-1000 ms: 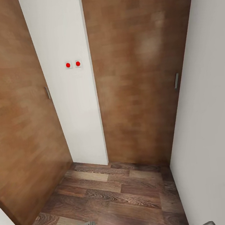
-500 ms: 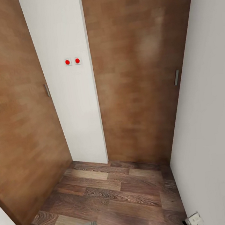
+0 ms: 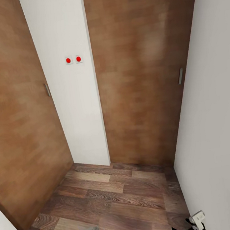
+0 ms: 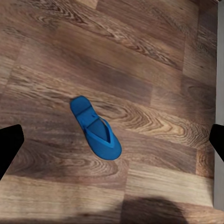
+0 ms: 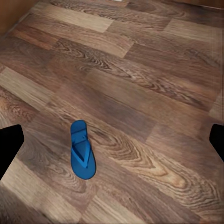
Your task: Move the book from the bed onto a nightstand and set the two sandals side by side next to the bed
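Sandal (image 4: 95,128) lies flat on the wood floor (image 4: 154,65), beneath both spread, empty claws; a hasty drop risks jaws scraping planks or nudging it aside.

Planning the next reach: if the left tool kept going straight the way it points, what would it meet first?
Probably the bright blue flat sandal lying on the wood-plank floor, just left of the view's centre; otherwise the bare floor beside it. Depth is unclear.
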